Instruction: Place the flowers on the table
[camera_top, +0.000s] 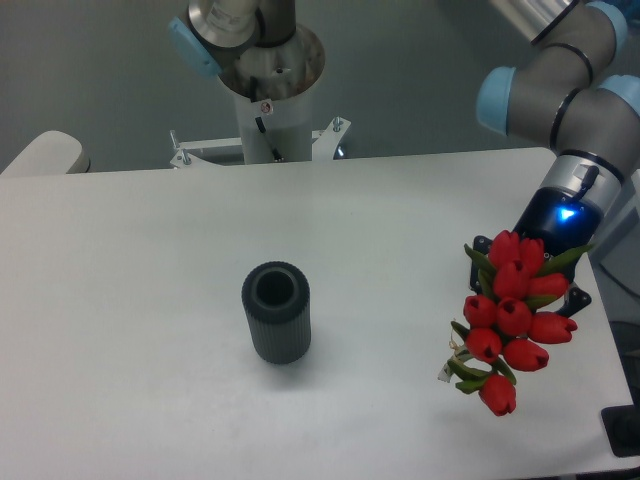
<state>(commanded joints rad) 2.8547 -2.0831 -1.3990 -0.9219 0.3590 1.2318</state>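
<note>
From the camera I see the gripper (528, 262) hidden behind the flowers (512, 318). It seems to hold them, though I cannot tell. They hang over the table (150, 300). Next, lower them gently, then let go.

There was one tabletop (150, 300), white and broad, and on it stood one dark ribbed vase (276, 311). To the right of the vase hung one bunch of flowers (513, 318); I counted about nine red buds in it, though a few overlapped and the tally could be off by one. Green leaves showed among the buds, several, too tangled for me to number. One robot arm (560, 100) reached in above and to the right of the vase, with one blue light (565, 213) glowing near its wrist. Behind the vase rose one white mounting column (270, 110).
</note>
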